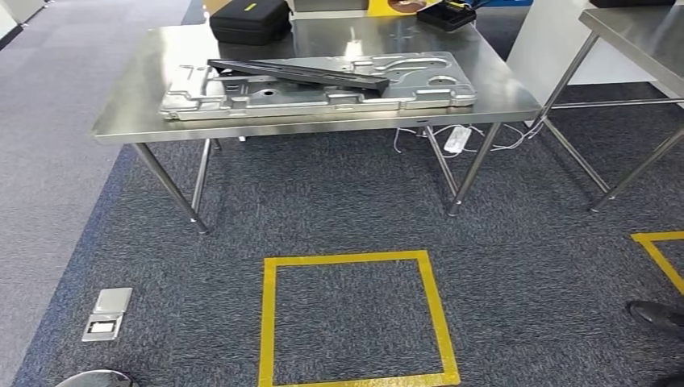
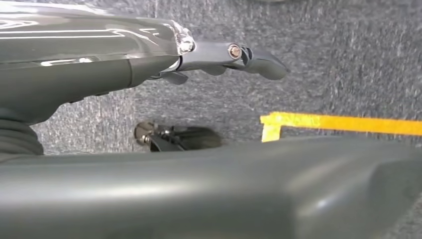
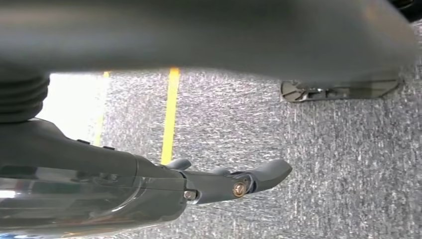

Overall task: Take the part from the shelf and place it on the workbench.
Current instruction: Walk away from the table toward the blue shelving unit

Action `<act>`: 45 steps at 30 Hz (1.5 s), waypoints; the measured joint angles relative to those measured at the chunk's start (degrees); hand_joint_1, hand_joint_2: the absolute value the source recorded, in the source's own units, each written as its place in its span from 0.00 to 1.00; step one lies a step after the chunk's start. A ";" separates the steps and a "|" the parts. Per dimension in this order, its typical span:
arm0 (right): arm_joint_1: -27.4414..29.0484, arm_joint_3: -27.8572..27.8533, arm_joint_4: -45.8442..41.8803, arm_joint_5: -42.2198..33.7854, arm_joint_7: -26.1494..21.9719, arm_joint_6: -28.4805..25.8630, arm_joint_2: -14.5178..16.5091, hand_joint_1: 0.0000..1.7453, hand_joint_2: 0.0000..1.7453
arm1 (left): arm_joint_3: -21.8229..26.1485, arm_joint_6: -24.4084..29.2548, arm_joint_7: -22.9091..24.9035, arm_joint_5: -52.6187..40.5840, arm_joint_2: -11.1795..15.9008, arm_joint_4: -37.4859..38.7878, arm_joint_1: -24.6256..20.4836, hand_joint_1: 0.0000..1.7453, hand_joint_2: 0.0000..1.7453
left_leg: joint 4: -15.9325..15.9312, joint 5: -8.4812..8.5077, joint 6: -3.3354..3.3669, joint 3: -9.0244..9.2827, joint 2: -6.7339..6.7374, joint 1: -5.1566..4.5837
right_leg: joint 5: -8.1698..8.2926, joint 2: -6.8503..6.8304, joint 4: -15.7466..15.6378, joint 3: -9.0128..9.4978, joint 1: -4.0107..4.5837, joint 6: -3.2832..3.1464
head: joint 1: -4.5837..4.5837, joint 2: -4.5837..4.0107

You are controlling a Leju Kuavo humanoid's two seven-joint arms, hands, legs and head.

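Note:
A steel workbench (image 1: 129, 119) stands ahead of me in the head view. On it lies a large silver stamped metal part (image 1: 323, 98) with a long black bar (image 1: 298, 73) resting across it. My left hand (image 2: 234, 56) hangs over the grey carpet with its fingers stretched out and nothing in them. My right hand (image 3: 234, 181) hangs the same way over the carpet, fingers extended and holding nothing. Neither hand is near the bench.
A black case (image 1: 250, 20) and a black-and-yellow device (image 1: 445, 14) sit at the bench's far side. A second steel table (image 1: 637, 32) stands to the right. A yellow tape square (image 1: 355, 322), a floor socket (image 1: 106, 313) and a person's shoe (image 1: 655, 314) are on the carpet.

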 joint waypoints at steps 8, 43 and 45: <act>-0.10 -0.47 0.02 0.03 0.28 0.58 -0.11 0.00 1.00 | 0.07 0.05 0.17 -0.15 -0.11 0.00 -0.10 0.00 1.00 | -2.44 0.44 0.78 0.41 0.03 -0.23 | 0.84 0.07 -0.32 -0.41 0.21 -0.45 | 0.09 0.00; 0.58 1.85 -0.29 -7.01 3.11 2.93 -0.97 0.00 1.00 | -5.02 -0.01 3.25 4.85 -0.41 -0.12 0.71 0.00 1.00 | -1.85 0.55 1.13 -0.17 0.03 -0.25 | 1.25 0.10 -0.05 -1.00 0.10 1.21 | 0.07 0.00; 0.92 3.64 -0.56 -9.17 3.11 2.79 -1.21 0.00 1.00 | -7.14 0.05 3.94 6.78 -0.29 -0.30 1.08 0.00 1.00 | -1.85 0.55 1.13 -0.17 0.03 -0.25 | 1.25 0.10 -0.05 -1.00 0.10 1.21 | 0.07 0.00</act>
